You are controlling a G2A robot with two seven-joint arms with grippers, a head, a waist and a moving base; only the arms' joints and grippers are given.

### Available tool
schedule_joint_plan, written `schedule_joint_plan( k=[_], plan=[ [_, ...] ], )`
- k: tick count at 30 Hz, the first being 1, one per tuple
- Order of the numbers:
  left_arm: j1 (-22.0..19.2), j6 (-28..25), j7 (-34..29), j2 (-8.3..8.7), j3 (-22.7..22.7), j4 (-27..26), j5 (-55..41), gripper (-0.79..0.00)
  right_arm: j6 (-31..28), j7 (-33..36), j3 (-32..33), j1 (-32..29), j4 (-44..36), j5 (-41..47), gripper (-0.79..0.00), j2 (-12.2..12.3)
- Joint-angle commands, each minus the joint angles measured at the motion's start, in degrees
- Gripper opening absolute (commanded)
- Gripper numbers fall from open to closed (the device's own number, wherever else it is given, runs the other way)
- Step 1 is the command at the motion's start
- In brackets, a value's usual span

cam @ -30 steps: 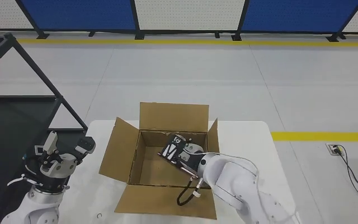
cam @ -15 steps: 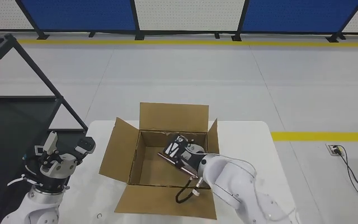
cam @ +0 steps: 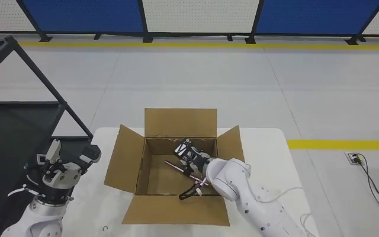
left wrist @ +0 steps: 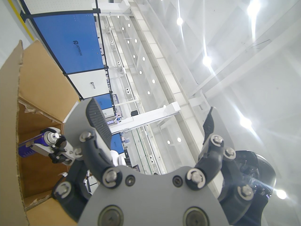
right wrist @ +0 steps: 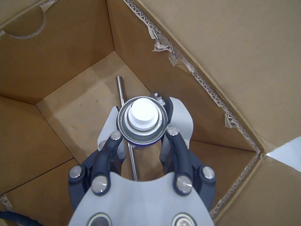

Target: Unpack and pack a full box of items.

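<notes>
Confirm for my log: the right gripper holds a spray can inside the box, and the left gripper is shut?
No: the left gripper is open, per the left wrist view. The right gripper holds the spray can inside the box.

White arms [cam: 249, 189], dark, perhaps rubber-padded jaws.

Top view downward, left wrist upward, right wrist close inside shared box [right wrist: 58, 55]

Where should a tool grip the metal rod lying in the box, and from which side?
Probably mid-length, from straight above, pinched across its width. The metal rod lies flat on the floor of the cardboard box. It is thin and round, and the box walls bar a sideways approach. The held spray can hides part of it.
</notes>
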Motion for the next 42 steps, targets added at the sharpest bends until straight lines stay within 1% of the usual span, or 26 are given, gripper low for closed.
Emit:
schedule_joint_plan(
  k=[1,3,7,11,21,28,33,34,35,36,38,41,42],
  plan=[
    [0.0,0.0,0.0,0.00,0.0,0.0,0.0,0.000,0.2,0.3,0.0,0.0,0.1,-0.3,-0.785,-0.2],
    [0.0,0.0,0.0,0.00,0.0,0.0,0.0,0.000,1.0,1.2,0.1,0.0,0.0,-0.9,-0.785,-0.2],
    [0.0,0.0,0.0,0.00,0.0,0.0,0.0,0.000,6.2,3.4,-0.4,0.1,-0.1,-4.1,-0.785,-0.8],
    [0.0,0.0,0.0,0.00,0.0,0.0,0.0,0.000,7.8,4.0,-1.3,0.8,1.7,-4.4,-0.785,-1.6],
    [0.0,0.0,0.0,0.00,0.0,0.0,0.0,0.000,10.2,4.5,-4.0,5.1,11.1,-2.5,-0.785,-4.8],
    [0.0,0.0,0.0,0.00,0.0,0.0,0.0,0.000,10.4,3.5,-5.6,7.8,17.7,-0.2,-0.785,-7.2],
    [0.0,0.0,0.0,0.00,0.0,0.0,0.0,0.000,10.2,2.5,-6.0,9.1,21.3,0.4,-0.779,-8.5],
    [0.0,0.0,0.0,0.00,0.0,0.0,0.0,0.000,10.1,2.4,-6.0,9.2,21.8,0.6,-0.662,-8.6],
    [0.0,0.0,0.0,0.00,0.0,0.0,0.0,0.000,10.1,2.2,-5.9,9.4,22.3,0.7,-0.570,-8.8],
    [0.0,0.0,0.0,0.00,0.0,0.0,0.0,0.000,10.0,2.0,-5.9,9.5,22.7,0.7,-0.511,-9.0],
    [0.0,0.0,0.0,0.00,0.0,0.0,0.0,0.000,10.1,1.6,-5.7,9.5,23.1,0.7,-0.459,-9.2],
    [0.0,0.0,0.0,0.00,0.0,0.0,0.0,0.000,10.5,1.1,-5.3,9.2,22.9,0.2,-0.406,-9.3],
    [0.0,0.0,0.0,0.00,0.0,0.0,0.0,0.000,10.6,1.0,-5.1,9.0,22.6,0.0,-0.406,-9.3]
  ],
)
